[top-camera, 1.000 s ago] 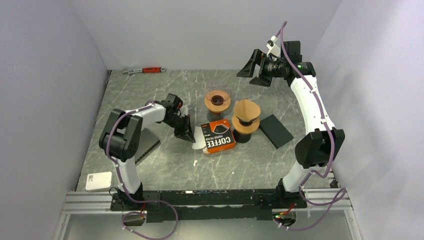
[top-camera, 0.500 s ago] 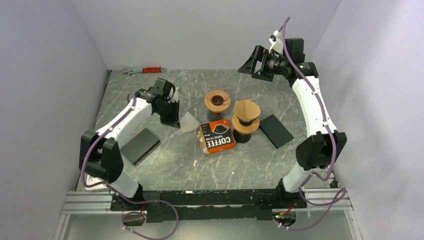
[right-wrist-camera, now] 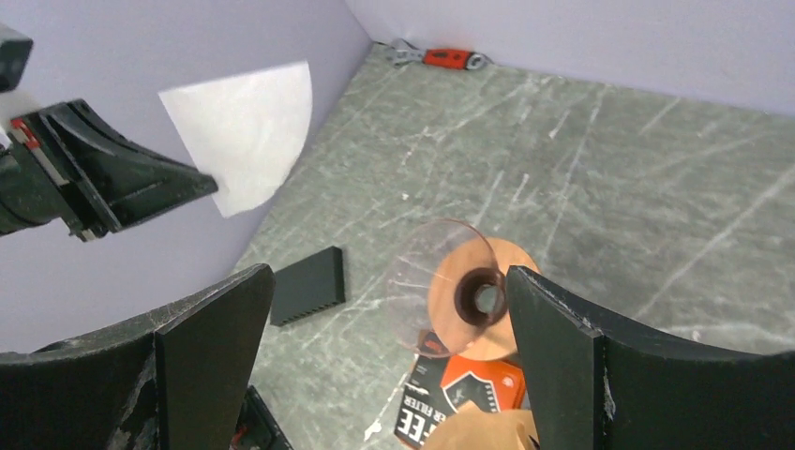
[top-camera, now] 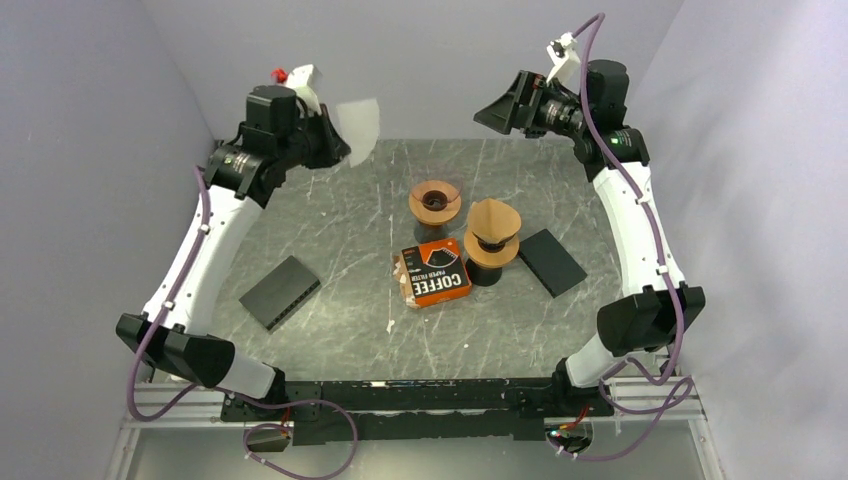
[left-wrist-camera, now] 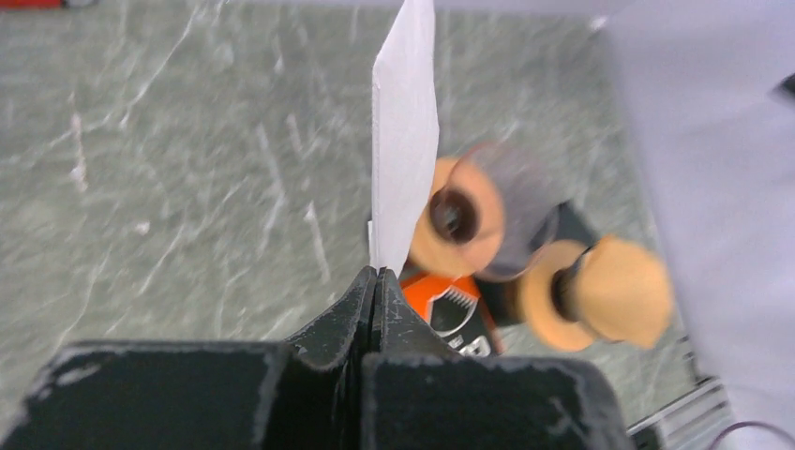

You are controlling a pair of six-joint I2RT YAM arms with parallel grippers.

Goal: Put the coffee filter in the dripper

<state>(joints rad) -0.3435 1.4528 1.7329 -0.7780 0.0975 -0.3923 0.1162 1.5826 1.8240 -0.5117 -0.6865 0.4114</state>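
Note:
A white paper coffee filter hangs high over the table's back left, pinched at its lower edge by my shut left gripper. In the left wrist view the filter stands edge-on above the closed tips of the left gripper. The clear glass dripper with its wooden collar stands empty on the table's middle, below and to the right of the filter. My right gripper hovers high at the back right, open and holding nothing. From the right wrist I see the filter and the dripper.
An orange coffee filter box lies in front of the dripper. A second dripper, lined with brown paper, stands on a black stand to its right. Black blocks lie at left and right. A red-handled wrench is at the back wall.
My left arm lifted the white filter from the table beside the box up high toward the back left. The right gripper rose a little and stayed open.

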